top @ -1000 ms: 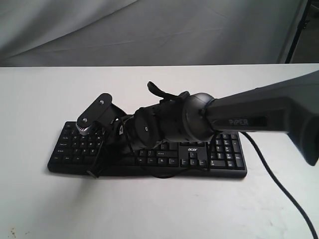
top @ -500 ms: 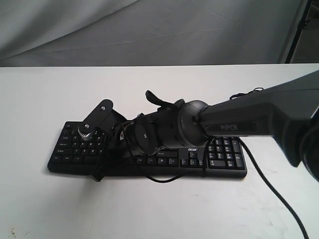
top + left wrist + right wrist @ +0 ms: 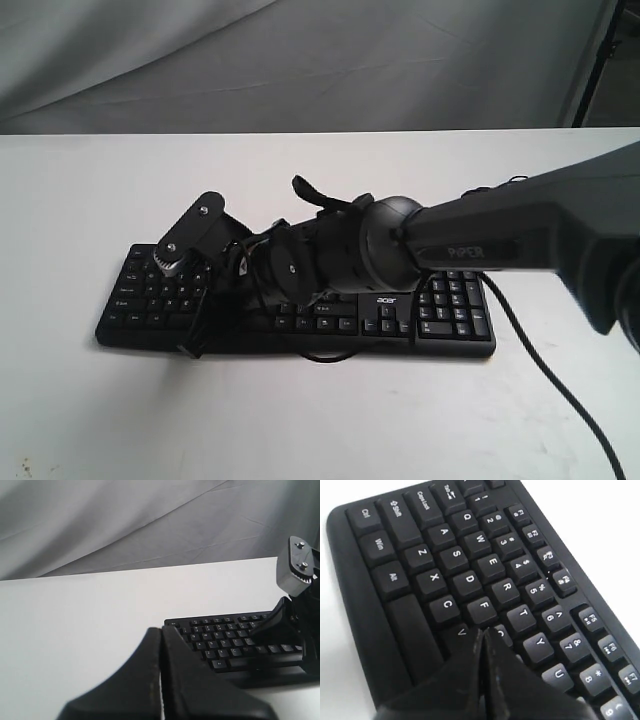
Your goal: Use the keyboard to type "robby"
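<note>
The black keyboard (image 3: 452, 310) lies across the white table, with its "acer" logo showing beside the arm. My right arm reaches over it from the right. The right gripper (image 3: 194, 346) is shut and empty, and points down at the left half of the keys. In the right wrist view its tips (image 3: 483, 631) stand over the seam between V and G on the keyboard (image 3: 470, 570); contact cannot be told. The left gripper (image 3: 161, 630) is shut and empty, off the keyboard's (image 3: 220, 635) Esc end. From there I see the right gripper's fingers (image 3: 269, 624).
The right arm's thin black cable (image 3: 560, 385) runs off toward the front right over the table (image 3: 300, 420). A grey cloth (image 3: 300, 60) hangs behind the table's far edge. A black stand (image 3: 600, 60) is at the back right.
The right gripper dipped toward the keys half a second ago and has since lifted slightly, staying over the same left-middle part of the keyboard.
</note>
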`<state>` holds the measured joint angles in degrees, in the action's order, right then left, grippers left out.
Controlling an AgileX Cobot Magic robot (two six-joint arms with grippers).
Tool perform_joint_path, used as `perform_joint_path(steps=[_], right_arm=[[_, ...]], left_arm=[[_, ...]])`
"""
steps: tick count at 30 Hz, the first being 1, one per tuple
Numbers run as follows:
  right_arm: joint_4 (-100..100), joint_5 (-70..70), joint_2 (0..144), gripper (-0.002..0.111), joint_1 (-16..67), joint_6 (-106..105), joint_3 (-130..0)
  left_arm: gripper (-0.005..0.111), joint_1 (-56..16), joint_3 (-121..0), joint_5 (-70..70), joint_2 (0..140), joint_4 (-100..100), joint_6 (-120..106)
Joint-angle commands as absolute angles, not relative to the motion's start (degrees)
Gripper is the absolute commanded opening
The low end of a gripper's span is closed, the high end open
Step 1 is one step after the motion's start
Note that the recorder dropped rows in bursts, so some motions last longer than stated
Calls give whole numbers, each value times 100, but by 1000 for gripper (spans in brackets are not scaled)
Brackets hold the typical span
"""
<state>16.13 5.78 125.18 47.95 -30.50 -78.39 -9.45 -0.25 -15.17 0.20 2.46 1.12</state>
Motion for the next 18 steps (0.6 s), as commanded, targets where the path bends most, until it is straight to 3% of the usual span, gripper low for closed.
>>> perform_joint_path(steps=[1, 18], right_arm=[[1588, 563, 12624, 0, 4797, -3091, -7875], [1322, 846, 12111, 0, 4516, -2957, -8355]], left_arm=[[0, -982, 0, -1476, 0, 274, 128], [0, -982, 0, -1476, 0, 274, 128]])
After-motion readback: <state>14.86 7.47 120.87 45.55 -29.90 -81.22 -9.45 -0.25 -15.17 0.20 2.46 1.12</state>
